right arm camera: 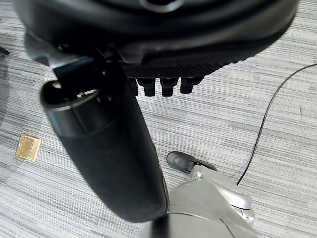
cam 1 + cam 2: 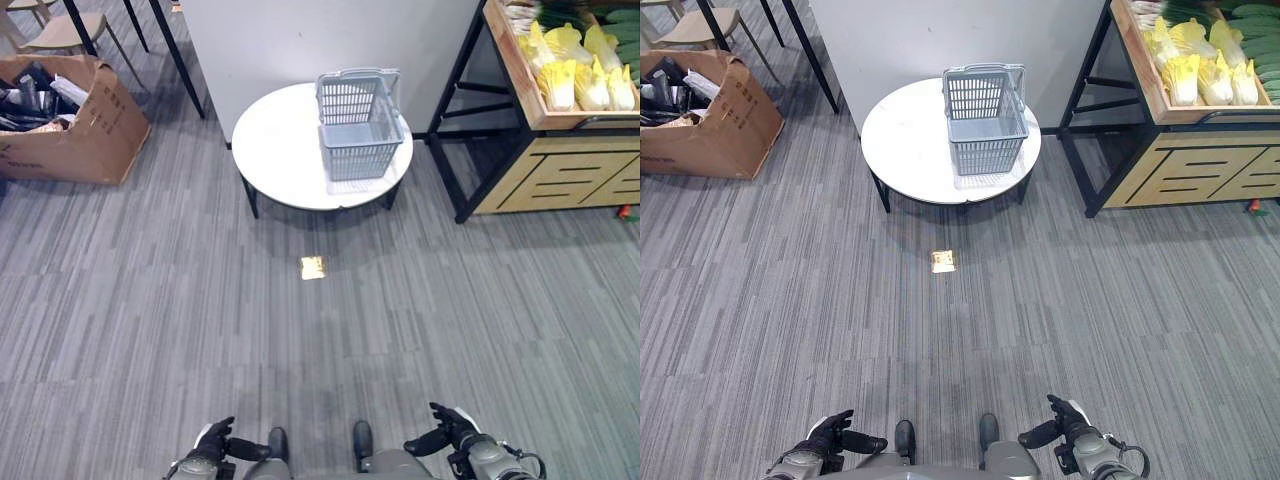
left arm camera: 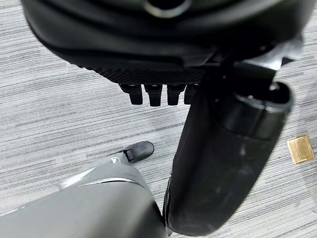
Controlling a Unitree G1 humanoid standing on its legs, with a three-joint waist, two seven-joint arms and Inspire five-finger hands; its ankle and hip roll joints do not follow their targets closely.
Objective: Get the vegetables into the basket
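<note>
Vegetables (image 2: pixel 578 68): pale yellow leafy heads with green ones beside them, lying in the slanted top tray of a wooden produce stand (image 2: pixel 560 170) with a black metal frame, far ahead of the right hand (image 2: pixel 452 432) and off to its outer side; neither hand touches them. Basket (image 2: pixel 358 124): grey plastic with slotted walls, upright, its handle folded back over the far rim, nothing visible inside; it stands on the right part of a round white table (image 2: pixel 280 150) with dark legs, well ahead of both hands, between them in line and nearer the right hand's side. Stand and table sit apart, with grey striped floor between. Right hand: low at the near edge of the scene, holding nothing, fingers open and seen end-on in its wrist view, thumb standing straight out. Left hand (image 2: pixel 213 445): level with the right one and well apart from it, likewise holding nothing, its 4 visible fingers open and extended, thumb extended. Small brass floor plate (image 2: pixel 312 267): set in the floor between the hands and the table, ahead of both. Cardboard box (image 2: pixel 70 125): open, holding dark items, far ahead of the left hand on its outer side. Chair (image 2: pixel 60 30): light wood, beyond the box.
</note>
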